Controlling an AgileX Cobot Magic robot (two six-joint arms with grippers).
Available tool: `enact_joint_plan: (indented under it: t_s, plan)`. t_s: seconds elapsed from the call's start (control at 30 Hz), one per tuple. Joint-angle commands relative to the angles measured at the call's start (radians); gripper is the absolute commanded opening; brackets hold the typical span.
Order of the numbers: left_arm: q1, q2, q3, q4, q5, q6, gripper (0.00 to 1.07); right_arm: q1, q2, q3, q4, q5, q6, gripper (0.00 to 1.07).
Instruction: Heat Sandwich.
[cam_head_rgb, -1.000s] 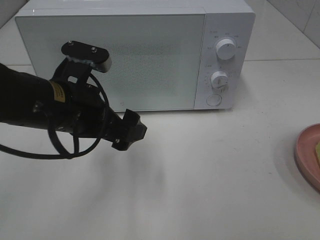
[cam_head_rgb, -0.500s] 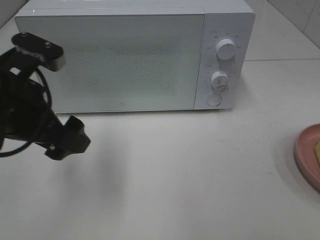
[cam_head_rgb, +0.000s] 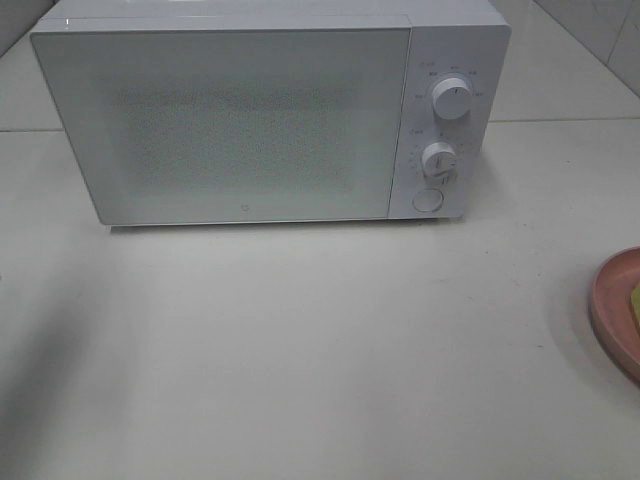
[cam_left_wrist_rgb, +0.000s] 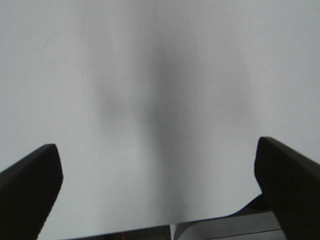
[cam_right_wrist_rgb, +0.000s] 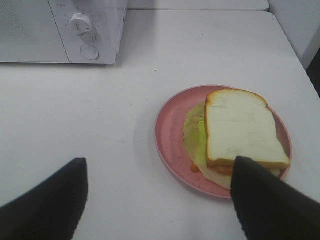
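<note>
Your white bread sandwich lies on the round pink plate, well apart from the closed white microwave. Both end effectors, left and right, are spread and empty; open the door next.

Sandwich: white sliced bread, tan crust, yellow-green filling spilling past one side, orange bit at lower edge. Lay flat on round pink plate, toward its far side from microwave. Top slice intact.
</note>
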Motion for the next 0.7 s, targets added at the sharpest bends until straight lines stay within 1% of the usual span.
enact_joint_plan:
  t_s: [0.03, 0.07, 0.13, 0.2, 0.23, 0.3, 0.33, 0.37, 0.43, 0.47, 0.5, 0.57, 0.63, 0.67, 0.7]
  plan:
    - [0.097, -0.049, 0.001, -0.009, 0.095, -0.027, 1.06, -0.008, -0.027, 0.001, -0.007, -0.013, 0.004, 0.76]
    - [0.148, -0.089, 0.004, -0.005, 0.141, -0.022, 1.06, -0.008, -0.027, 0.001, -0.007, -0.013, 0.004, 0.76]
    - [0.172, -0.142, 0.015, -0.004, 0.162, -0.020, 1.06, -0.008, -0.027, 0.001, -0.007, -0.013, 0.004, 0.76]
    - [0.177, -0.165, 0.024, -0.002, 0.164, -0.020, 1.06, -0.008, -0.027, 0.001, -0.007, -0.013, 0.004, 0.76]
    - [0.176, -0.219, 0.051, 0.010, 0.164, -0.016, 1.06, -0.008, -0.027, 0.001, -0.007, -0.013, 0.004, 0.76]
    - [0.176, -0.283, 0.083, 0.014, 0.166, 0.004, 1.06, -0.008, -0.027, 0.001, -0.007, -0.013, 0.004, 0.76]
    - [0.176, -0.283, 0.083, 0.014, 0.166, 0.004, 1.06, -0.008, -0.027, 0.001, -0.007, -0.013, 0.004, 0.76]
    - [0.176, -0.317, 0.096, 0.014, 0.166, 0.017, 1.06, -0.008, -0.027, 0.001, -0.007, -0.013, 0.004, 0.76]
    - [0.176, -0.407, 0.136, 0.014, 0.161, 0.018, 1.06, -0.008, -0.027, 0.001, -0.007, -0.013, 0.004, 0.76]
    - [0.176, -0.407, 0.136, 0.014, 0.161, 0.018, 1.06, -0.008, -0.027, 0.001, -0.007, -0.013, 0.004, 0.76]
    - [0.176, -0.439, 0.151, 0.015, 0.160, 0.018, 1.06, -0.008, -0.027, 0.001, -0.007, -0.013, 0.004, 0.76]
    - [0.176, -0.525, 0.200, 0.019, 0.160, 0.018, 1.06, -0.008, -0.027, 0.001, -0.007, -0.013, 0.004, 0.76]
    - [0.176, -0.549, 0.215, 0.022, 0.158, 0.018, 1.06, -0.008, -0.027, 0.001, -0.007, -0.013, 0.004, 0.76]
    - [0.176, -0.577, 0.233, 0.022, 0.153, 0.018, 1.06, -0.008, -0.027, 0.001, -0.007, -0.013, 0.004, 0.76]
    - [0.176, -0.635, 0.270, 0.022, 0.133, 0.018, 1.06, -0.008, -0.027, 0.001, -0.007, -0.013, 0.004, 0.76]
